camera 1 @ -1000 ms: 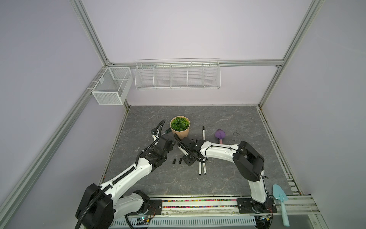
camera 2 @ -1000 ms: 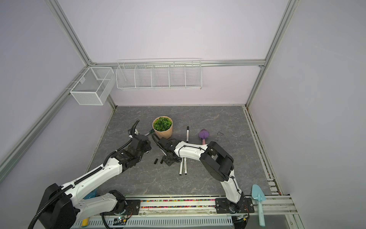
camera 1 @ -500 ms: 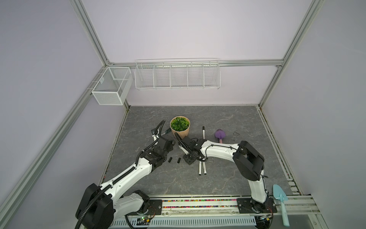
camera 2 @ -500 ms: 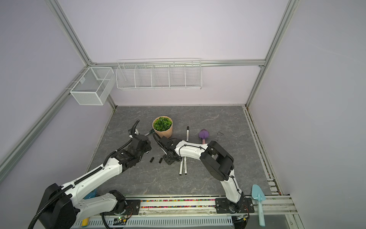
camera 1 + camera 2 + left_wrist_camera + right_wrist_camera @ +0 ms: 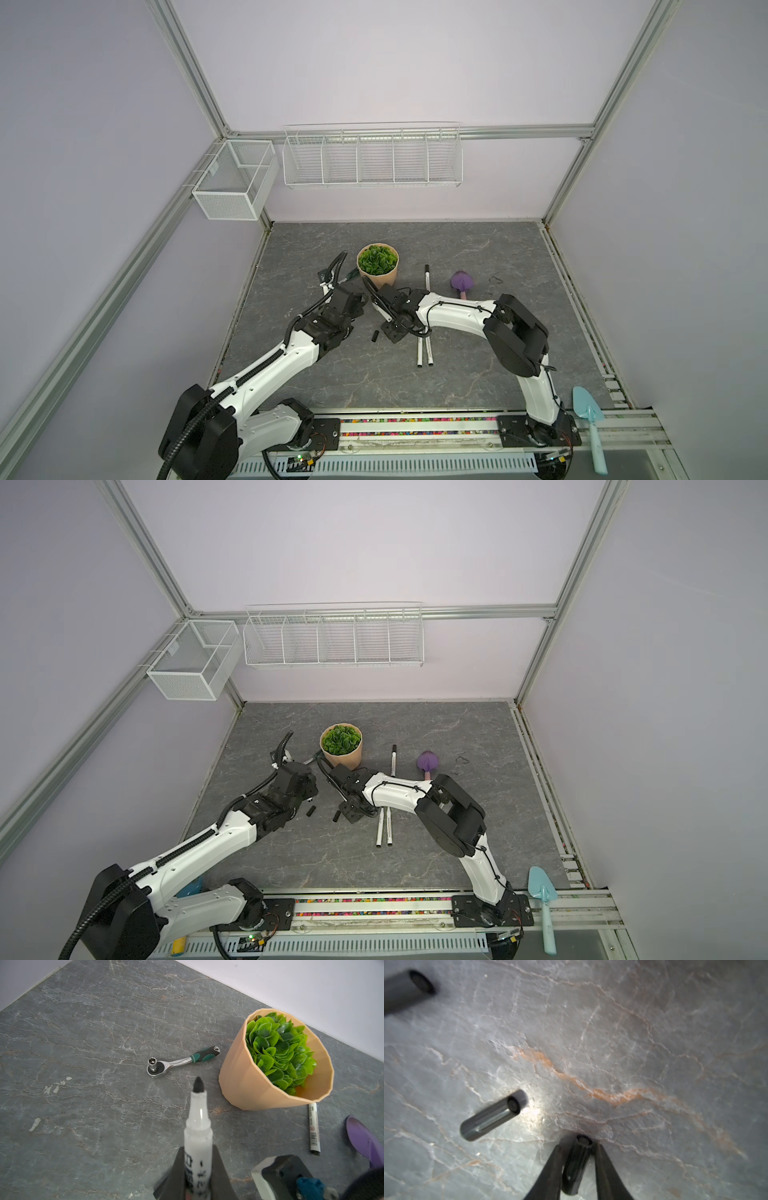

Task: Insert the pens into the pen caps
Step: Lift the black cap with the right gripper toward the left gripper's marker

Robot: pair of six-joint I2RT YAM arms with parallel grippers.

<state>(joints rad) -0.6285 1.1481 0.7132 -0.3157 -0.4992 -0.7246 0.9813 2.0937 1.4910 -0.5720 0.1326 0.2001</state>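
Note:
My left gripper (image 5: 197,1154) is shut on a white pen (image 5: 198,1126), whose bare dark tip points toward the wrench. In both top views this gripper (image 5: 306,791) hangs left of the plant pot. My right gripper (image 5: 578,1159) is low on the table with both fingers (image 5: 553,1169) around a black pen cap (image 5: 577,1165) that lies slightly askew between them. Two more pen caps (image 5: 491,1116) (image 5: 404,991) lie loose nearby, also visible in a top view (image 5: 336,816) (image 5: 310,811). Two pens (image 5: 424,351) lie side by side right of the right gripper (image 5: 392,334). Another pen (image 5: 427,276) lies farther back.
A tan pot of green leaves (image 5: 377,266) stands just behind both grippers. A metal ratchet wrench (image 5: 180,1061) lies to its left. A purple scoop (image 5: 462,282) lies at right. A teal trowel (image 5: 588,415) rests on the front rail. White wire baskets (image 5: 372,160) hang on the walls.
The right gripper's jaws have closed in on the pen cap between them. One loose cap has shifted a little to the left. The left gripper still holds its pen in the same place.

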